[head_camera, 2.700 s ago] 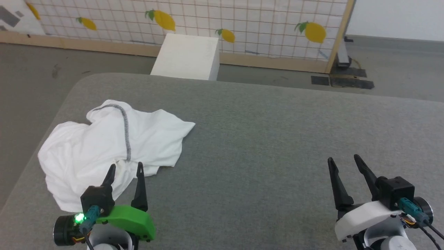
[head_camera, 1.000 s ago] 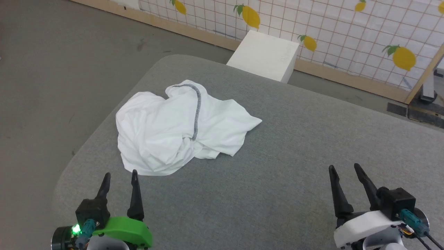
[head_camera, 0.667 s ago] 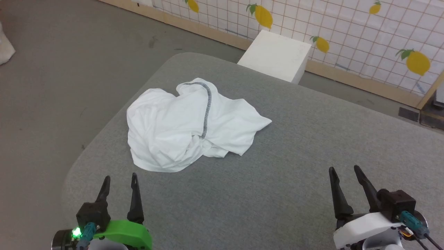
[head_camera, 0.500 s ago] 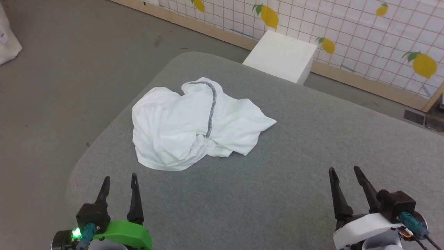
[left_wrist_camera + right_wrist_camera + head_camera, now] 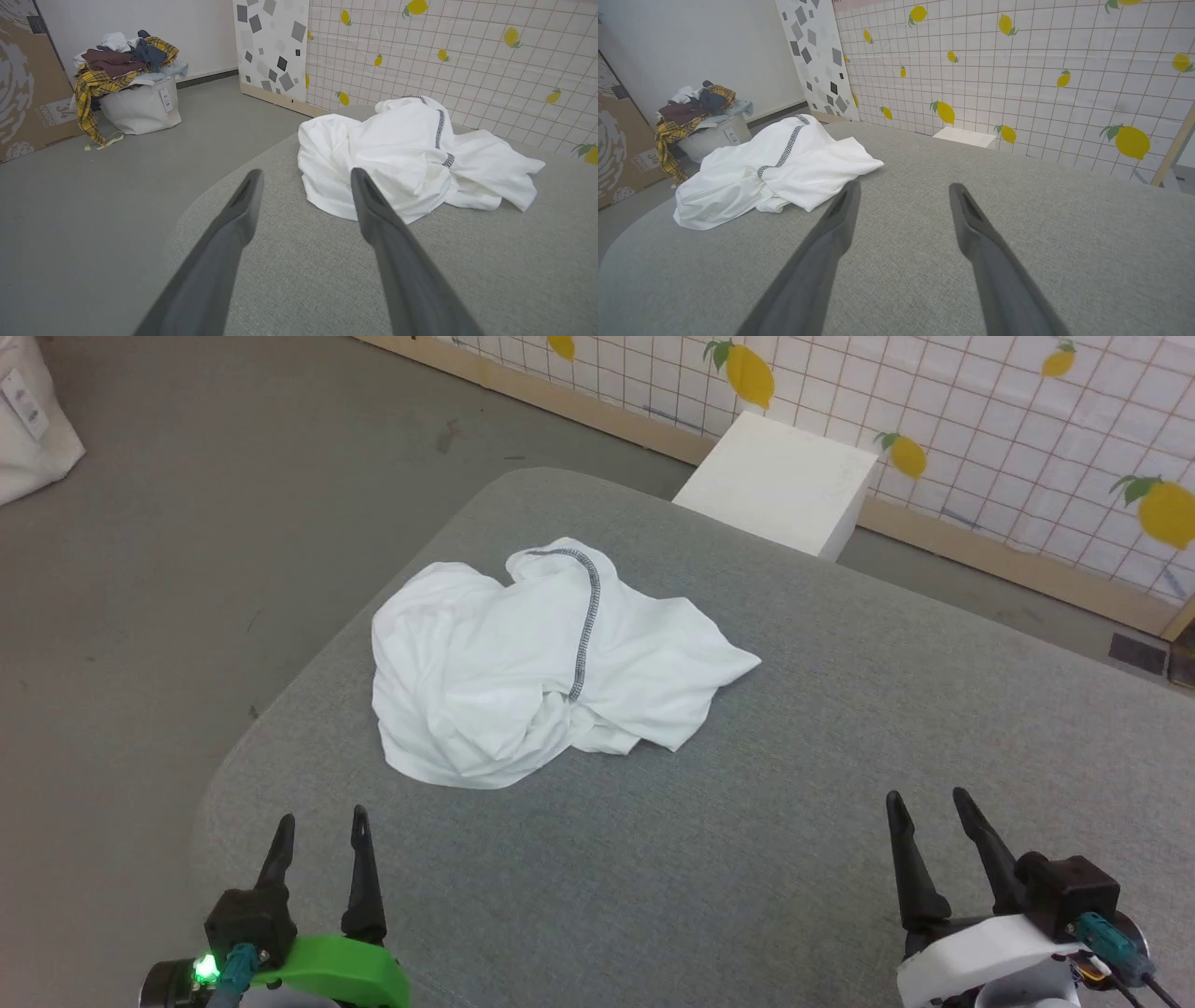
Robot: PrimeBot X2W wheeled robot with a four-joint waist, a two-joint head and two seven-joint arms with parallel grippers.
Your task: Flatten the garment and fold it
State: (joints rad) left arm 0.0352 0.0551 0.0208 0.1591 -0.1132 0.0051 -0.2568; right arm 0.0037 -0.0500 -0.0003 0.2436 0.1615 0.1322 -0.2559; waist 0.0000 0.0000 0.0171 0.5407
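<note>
The white garment lies crumpled in 1 heap on the grey padded table, toward the table's far left corner. A dark stitched seam runs across the top of the heap, and 1 pointed flap of cloth reaches out to the right.

The left gripper hangs over the near left part of the table with its 2 fingers spread apart and nothing between them. It is short of the garment's near edge and not touching it. The right gripper sits at the near right, well apart from the garment, fingers also spread and empty.

Past the table's far edge stands a white box against a tiled panel printed with lemons. In the left wrist view, a basket piled with clothes sits on the grey floor.
</note>
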